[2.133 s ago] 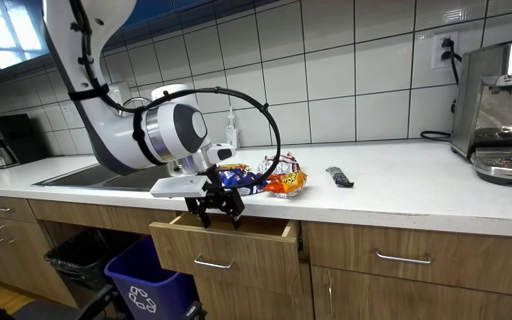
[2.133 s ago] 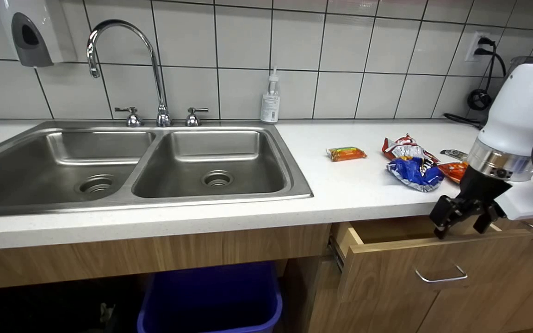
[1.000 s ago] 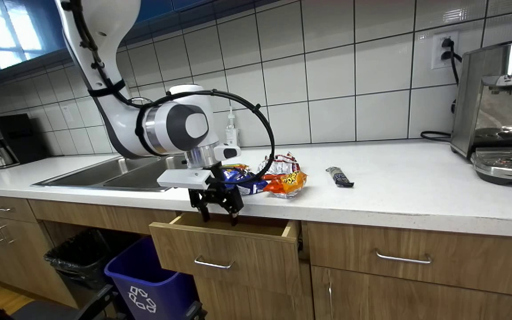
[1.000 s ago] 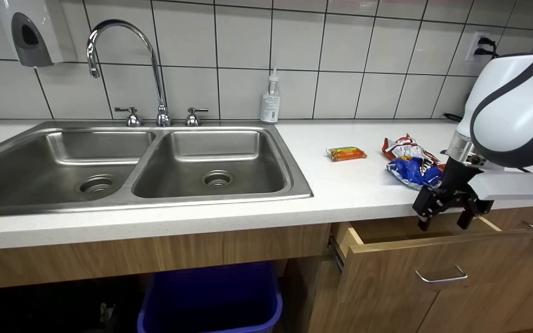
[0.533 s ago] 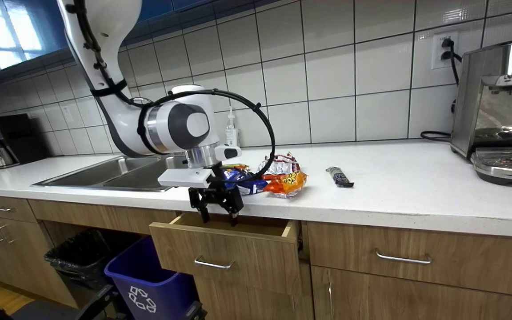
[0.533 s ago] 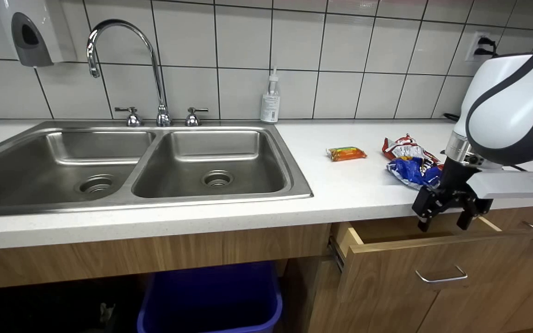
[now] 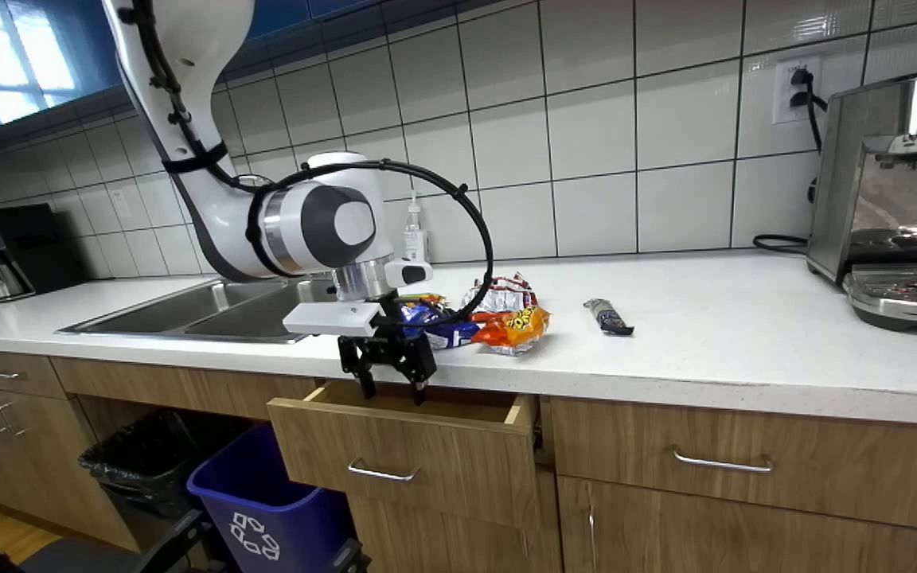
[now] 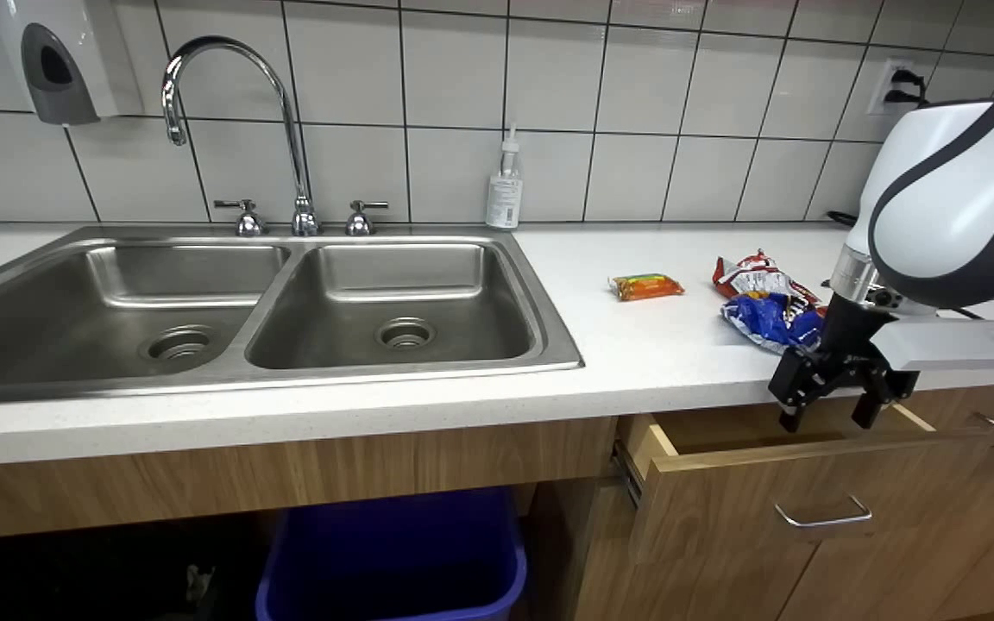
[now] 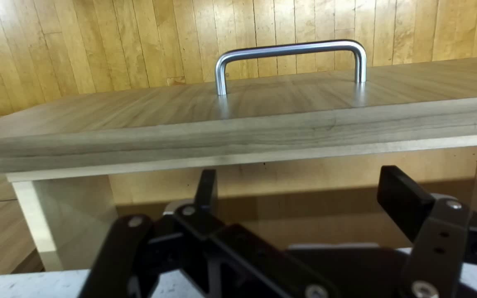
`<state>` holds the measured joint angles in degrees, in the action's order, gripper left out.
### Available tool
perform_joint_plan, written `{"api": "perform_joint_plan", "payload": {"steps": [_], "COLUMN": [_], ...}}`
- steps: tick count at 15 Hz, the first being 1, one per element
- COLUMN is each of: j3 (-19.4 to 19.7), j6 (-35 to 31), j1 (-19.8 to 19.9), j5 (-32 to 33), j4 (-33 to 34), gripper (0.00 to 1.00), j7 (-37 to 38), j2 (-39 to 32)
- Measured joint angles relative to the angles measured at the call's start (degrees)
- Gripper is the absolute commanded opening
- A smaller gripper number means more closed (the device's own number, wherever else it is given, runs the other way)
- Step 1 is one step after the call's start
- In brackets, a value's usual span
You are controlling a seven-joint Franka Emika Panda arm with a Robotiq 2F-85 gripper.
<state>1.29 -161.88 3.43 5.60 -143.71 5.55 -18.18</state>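
Note:
My black gripper (image 7: 393, 391) is open and points down, with nothing between its fingers. It hangs at the mouth of a pulled-out wooden drawer (image 7: 411, 458), just behind its front panel. It also shows there in an exterior view (image 8: 828, 420). In the wrist view the fingers (image 9: 207, 188) stand wide apart over the drawer's inside, and no object shows in the visible part. The drawer's front edge (image 9: 263, 138) and its metal handle (image 9: 290, 50) lie beyond the fingertips. A crumpled blue snack bag (image 8: 769, 321) lies on the counter behind the gripper, partly hidden by it.
The white counter (image 7: 713, 318) overhangs the drawer. An orange bag (image 7: 516, 328), a red-and-white bag (image 8: 760, 278), a small orange packet (image 8: 645, 286) and a dark packet (image 7: 608, 316) lie on it. A steel sink (image 8: 411, 362), a coffee machine (image 7: 904, 199) and a blue bin (image 7: 267, 485) stand nearby.
Over the first second my arm shifted and the gripper moved slightly sideways, staying over the drawer's opening. In the last half second nothing has visibly moved.

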Motion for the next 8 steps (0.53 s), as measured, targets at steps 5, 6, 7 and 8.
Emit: {"api": "perform_joint_plan", "payload": {"steps": [5, 6, 7, 8], "j3": [0.05, -0.04, -0.18, -0.37], "j6": [-2.64, -3.17, -3.74, -4.28], "j1": [-0.56, -0.57, -0.57, -0.57], "j5": [-0.02, -0.09, -0.33, -0.77], "j4": [-0.73, -0.92, -1.12, -1.30], "gripper": [1.00, 1.00, 1.00, 1.00], "j7": [-0.15, -0.36, -0.61, -1.03], "j2": [-0.30, -0.41, -0.58, -0.80]}}
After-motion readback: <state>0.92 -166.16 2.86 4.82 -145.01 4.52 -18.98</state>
